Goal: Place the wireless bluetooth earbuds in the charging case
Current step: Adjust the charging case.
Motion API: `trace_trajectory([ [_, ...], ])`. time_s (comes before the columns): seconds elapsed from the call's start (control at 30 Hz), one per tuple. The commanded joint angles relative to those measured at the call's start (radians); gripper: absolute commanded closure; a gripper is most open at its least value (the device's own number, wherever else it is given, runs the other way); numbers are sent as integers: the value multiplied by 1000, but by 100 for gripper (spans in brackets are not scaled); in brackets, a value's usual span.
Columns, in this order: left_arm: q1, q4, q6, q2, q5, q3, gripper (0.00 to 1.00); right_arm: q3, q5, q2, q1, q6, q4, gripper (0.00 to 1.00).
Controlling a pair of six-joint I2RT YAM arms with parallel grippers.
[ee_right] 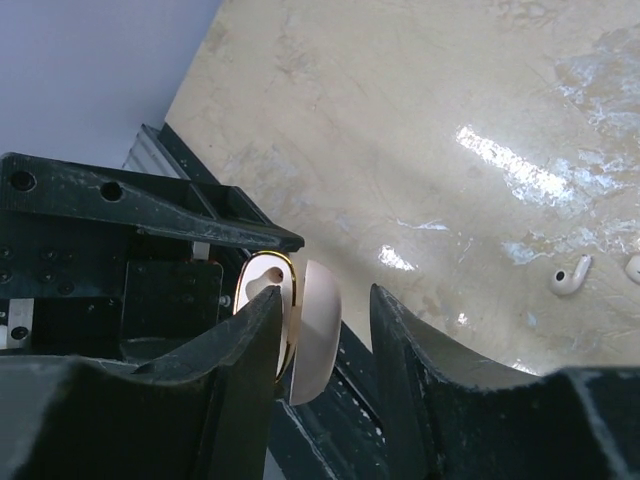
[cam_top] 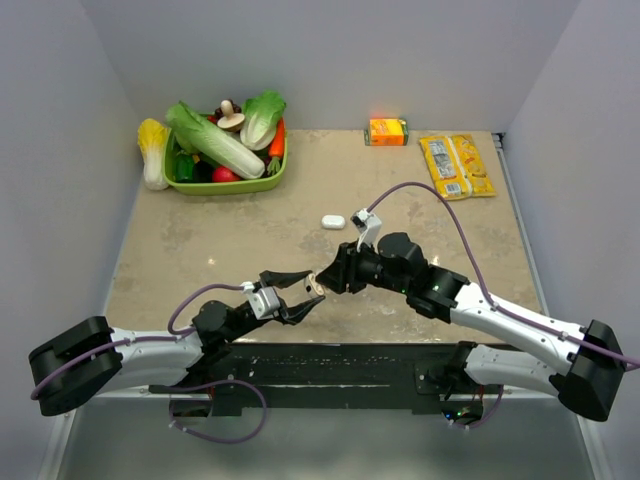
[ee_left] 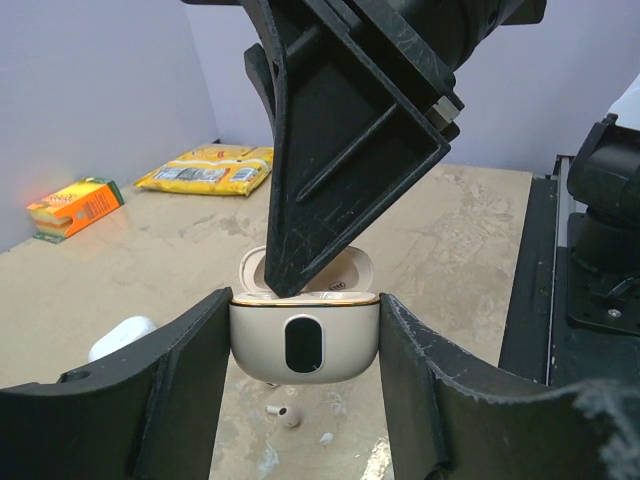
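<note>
Clamping the glossy white oval charging case, the left tool faces the half-open right tool.

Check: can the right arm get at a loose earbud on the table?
Probably yes: an earbud lies uncovered on the table, but the right end effector must first leave the held case.

Beige marbled tabletop, glossy w/ bright glare patches in rt wrist view. Plain pale grey-lilac walls enclose it at back, L & R, meeting its edges. Black base plate along near edge. Light even & soft; shadows faint.
</note>
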Motion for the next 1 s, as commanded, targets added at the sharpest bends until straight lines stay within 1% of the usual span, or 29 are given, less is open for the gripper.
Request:
trace_trajectory([
  [0.0,-7,448,42,-12,-13,-27,100,-8,-18,-14,-4,15,39,59],
  [0.17,-7,452,42,-9,-18,-29,100,-19,-16,-24,-4,14,37,66],
  [0.27,-7,451,37,-5,-22,-29,100,-25,-13,-35,-4,12,37,74],
  [0.3,-7,452,34,-4,-22,-30,100,-25,-12,-38,-6,8,39,81],
  [0.37,-7,451,22,-1,-30,-30,100,-25,-10,-46,-4,-2,37,88],
  [0.4,-8,440,17,-2,-39,-32,100,-25,-4,-48,-4,-8,37,94],
  [0.43,-7,433,11,-4,-41,-27,99,-24,4,-49,-4,-12,39,98],
  [0.47,-7,423,2,-7,-42,-26,92,-14,10,-57,-4,-35,33,100],
  [0.5,-7,396,-4,-7,-36,-23,87,-10,21,-60,-3,-48,26,100],
  [0.53,-7,379,-9,-12,-33,-15,79,-5,48,-66,-6,-58,17,100],
  [0.57,-7,361,-22,-15,-33,-10,61,9,50,-75,-4,-87,1,100],
  [0.6,-7,321,-30,-15,-27,-6,53,16,56,-83,-4,-101,-9,100],
  [0.63,-7,299,-39,-21,-30,5,36,30,64,-90,-4,-114,-19,100],
  [0.7,-7,221,-91,-27,-44,19,21,42,82,-120,-3,-158,-43,100],
  [0.73,-7,192,-105,-27,-48,34,0,61,91,-129,-4,-172,-53,100],
  [0.8,-7,140,-147,-21,-62,43,0,84,106,-149,-4,-221,-96,100],
  [0.97,-5,106,-243,-18,-122,45,0,153,99,-176,-4,-325,-168,100],
])
